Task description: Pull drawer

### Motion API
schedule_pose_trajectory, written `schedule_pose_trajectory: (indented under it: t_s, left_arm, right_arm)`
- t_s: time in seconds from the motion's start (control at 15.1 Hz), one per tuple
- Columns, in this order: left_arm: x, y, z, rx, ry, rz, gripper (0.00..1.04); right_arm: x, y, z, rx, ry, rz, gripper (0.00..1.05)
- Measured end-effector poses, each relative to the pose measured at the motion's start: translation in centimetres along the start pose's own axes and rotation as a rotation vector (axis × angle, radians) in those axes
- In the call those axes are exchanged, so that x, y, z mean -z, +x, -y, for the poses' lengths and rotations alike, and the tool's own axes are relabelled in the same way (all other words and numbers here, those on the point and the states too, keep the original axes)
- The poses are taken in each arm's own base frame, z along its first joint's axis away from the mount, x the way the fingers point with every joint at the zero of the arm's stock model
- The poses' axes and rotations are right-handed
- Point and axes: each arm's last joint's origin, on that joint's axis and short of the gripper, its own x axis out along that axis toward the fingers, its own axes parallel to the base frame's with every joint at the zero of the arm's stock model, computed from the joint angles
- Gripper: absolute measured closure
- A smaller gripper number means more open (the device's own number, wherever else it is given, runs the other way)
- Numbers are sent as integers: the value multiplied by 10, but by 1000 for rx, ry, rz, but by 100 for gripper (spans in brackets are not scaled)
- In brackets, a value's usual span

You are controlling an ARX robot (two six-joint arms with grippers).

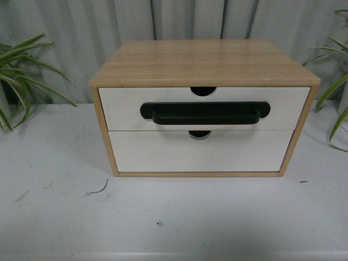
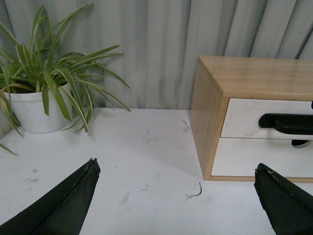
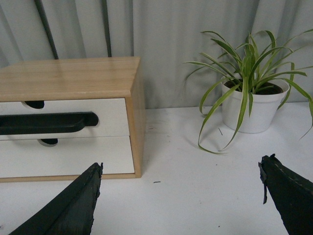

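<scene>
A: The left claw [image 2: 176, 166] is seen spread wide, its two black fingertips [image 2: 90, 169] set far apart, and nothing is gripped between them.

B: The right claw [image 3: 182, 162] is held just as wide, and nothing is caught in it either. Both are hung over the bare white counter [image 1: 174, 217].

A: Nothing is touched by either one. The wooden cabinet [image 1: 204, 62] is seen beyond each claw, clearly apart from the fingertips.

B: The drawer [image 1: 125, 109] is found in the cabinet's upper slot. Its white front is set flush with the wood frame, so it is shut.

A: The long black handle [image 1: 205, 113] is laid across the middle of that front. A half-round notch [image 1: 203, 91] is cut into its top edge.

B: Directly beneath, the plain lower front [image 1: 201, 155] is fitted, also flush.

A: Further out, the left plant [image 2: 54, 73] and the right plant [image 3: 249, 63] are stood in white pots on the counter, one at each side of the cabinet. A grey curtain [image 1: 163, 19] is hung behind it all.
</scene>
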Motion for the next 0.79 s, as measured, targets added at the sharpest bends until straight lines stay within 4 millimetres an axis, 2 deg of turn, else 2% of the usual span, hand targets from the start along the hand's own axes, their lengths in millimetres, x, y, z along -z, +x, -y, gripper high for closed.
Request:
schedule_pose_trajectory:
  t_s: [0.79]
  left_arm:
    - [0,0,0,0,0,0,7]
  right_arm:
    - [0,0,0,0,0,0,6]
